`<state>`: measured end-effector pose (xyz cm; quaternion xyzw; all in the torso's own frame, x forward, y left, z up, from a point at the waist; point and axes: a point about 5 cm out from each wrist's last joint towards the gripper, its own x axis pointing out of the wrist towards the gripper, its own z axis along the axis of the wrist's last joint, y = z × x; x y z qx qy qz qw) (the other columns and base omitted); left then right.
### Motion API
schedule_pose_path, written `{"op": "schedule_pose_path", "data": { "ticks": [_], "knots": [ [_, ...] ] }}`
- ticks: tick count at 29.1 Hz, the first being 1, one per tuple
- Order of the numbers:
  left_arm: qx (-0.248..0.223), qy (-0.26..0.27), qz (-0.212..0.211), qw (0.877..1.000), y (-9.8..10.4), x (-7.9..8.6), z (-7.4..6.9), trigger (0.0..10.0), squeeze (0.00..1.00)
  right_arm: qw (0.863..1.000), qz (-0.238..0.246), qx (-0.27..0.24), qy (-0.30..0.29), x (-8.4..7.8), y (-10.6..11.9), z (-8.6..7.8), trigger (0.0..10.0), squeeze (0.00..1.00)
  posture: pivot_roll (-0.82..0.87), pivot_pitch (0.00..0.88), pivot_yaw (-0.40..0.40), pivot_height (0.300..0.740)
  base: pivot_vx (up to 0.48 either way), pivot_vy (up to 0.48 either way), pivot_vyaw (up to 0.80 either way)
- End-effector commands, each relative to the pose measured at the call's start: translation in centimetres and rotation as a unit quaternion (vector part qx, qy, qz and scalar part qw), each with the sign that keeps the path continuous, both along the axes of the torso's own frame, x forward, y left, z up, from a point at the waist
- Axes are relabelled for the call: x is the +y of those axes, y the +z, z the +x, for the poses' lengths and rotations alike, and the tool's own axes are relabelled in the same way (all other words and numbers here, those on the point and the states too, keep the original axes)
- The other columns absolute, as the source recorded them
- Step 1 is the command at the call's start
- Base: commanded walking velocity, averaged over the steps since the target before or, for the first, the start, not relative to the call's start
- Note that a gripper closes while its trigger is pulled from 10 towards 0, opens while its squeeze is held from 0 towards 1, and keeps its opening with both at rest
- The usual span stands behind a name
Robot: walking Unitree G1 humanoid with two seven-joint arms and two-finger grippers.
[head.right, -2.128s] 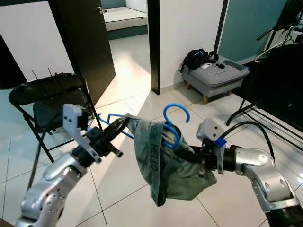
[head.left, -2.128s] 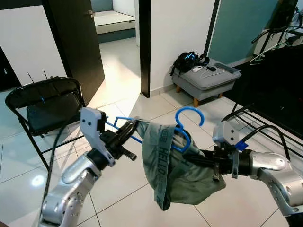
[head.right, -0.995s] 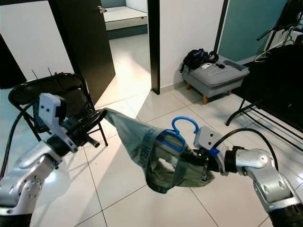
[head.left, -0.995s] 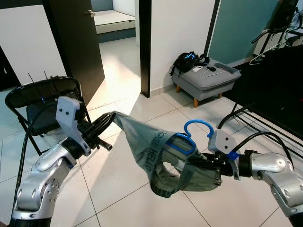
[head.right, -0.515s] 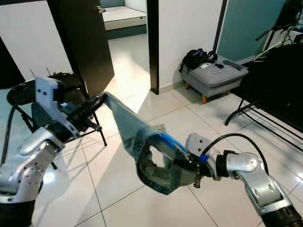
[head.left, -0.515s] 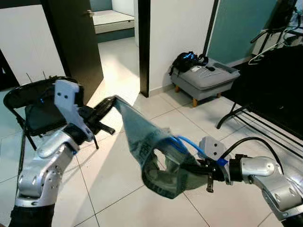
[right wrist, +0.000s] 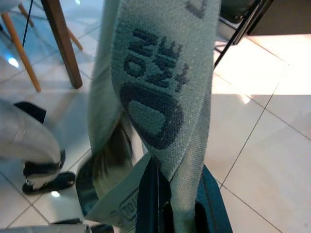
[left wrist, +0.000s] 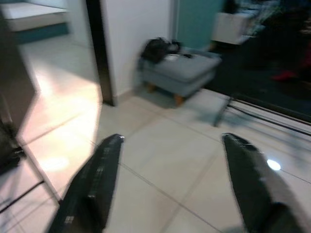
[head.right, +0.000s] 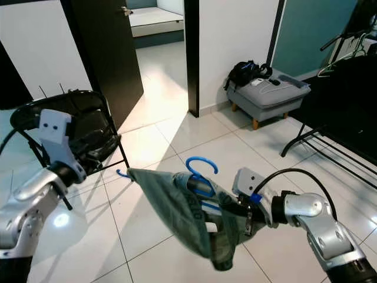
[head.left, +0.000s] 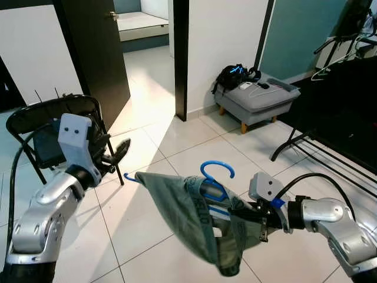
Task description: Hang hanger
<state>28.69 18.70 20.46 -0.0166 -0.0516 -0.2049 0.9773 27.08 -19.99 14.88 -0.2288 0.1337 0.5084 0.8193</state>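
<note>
A blue hanger [head.left: 215, 164] stands hook-up in front of me, with a grey-green garment [head.left: 182, 212] draped over it and sagging toward the floor. One blue end of it pokes out at the left [head.left: 126, 176]. My right gripper [head.left: 237, 213] is buried in the cloth and shut on the hanger; its wrist view shows the printed waistband [right wrist: 160, 97] up close. My left gripper [head.left: 119, 151] hangs apart from the garment, near the chair. It is open, its fingers [left wrist: 97, 179] spread wide with only floor between them.
A black folding chair [head.left: 35, 118] stands at my left. A grey footstool [head.left: 259, 97] carrying a black bag sits by the wall ahead. A black clothes rack [head.left: 330, 153] runs along the right. A dark door [head.left: 94, 53] stands open beyond tiled floor.
My left gripper has let go of the garment's corner and drawn back toward the chair. The cloth has dropped and the hanger has swung upright in my right gripper.
</note>
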Motion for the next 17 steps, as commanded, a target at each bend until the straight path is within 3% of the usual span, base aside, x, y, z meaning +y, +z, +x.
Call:
{"op": "schedule_pose_path", "data": {
  "ticks": [1,4,10,12,14,16,17],
  "knots": [
    [0.012,-0.027,0.009,1.0,-0.4,-0.7,-0.4,10.0,0.0,1.0,0.026,-0.011,-0.004,0.1,0.8,0.3,0.0,0.0,0.04,0.0,0.01,0.735,0.0,0.0,0.0],
    [0.016,-0.027,0.012,0.999,-0.5,-0.7,-0.4,10.0,0.0,0.999,0.03,-0.011,-0.005,0.2,0.9,0.4,0.0,0.0,0.04,0.0,0.01,0.735,0.0,0.0,0.0],
    [-0.035,-0.104,0.009,0.994,1.3,-0.9,-1.8,10.0,0.0,0.999,0.022,0.01,-0.021,-1.7,0.5,0.2,0.0,0.0,0.04,0.0,0.01,0.735,0.0,0.0,0.0],
    [-0.035,-0.104,0.009,0.994,1.3,-0.9,-1.8,10.0,0.0,0.999,0.022,0.01,-0.021,-1.7,0.5,0.2,0.0,0.0,0.04,0.0,0.01,0.735,0.0,0.0,0.0],
    [-0.045,-0.131,0.019,0.99,1.7,-1.1,-2.2,10.0,0.0,1.0,0.019,0.02,-0.015,-1.9,0.5,-0.1,0.0,0.0,0.04,0.0,0.009,0.735,0.0,0.0,0.0],
    [-0.052,-0.204,0.051,0.976,2.2,-2.0,-3.2,10.0,0.0,0.999,0.002,0.037,0.005,-2.2,0.4,-0.5,0.0,0.0,0.04,0.0,0.01,0.735,0.0,0.0,0.0],
    [-0.052,-0.204,0.051,0.976,2.2,-2.0,-3.2,10.0,0.0,0.999,0.002,0.037,0.005,-2.2,0.4,-0.5,0.0,0.0,0.04,0.0,0.01,0.735,0.0,0.0,0.0]
  ]
}}
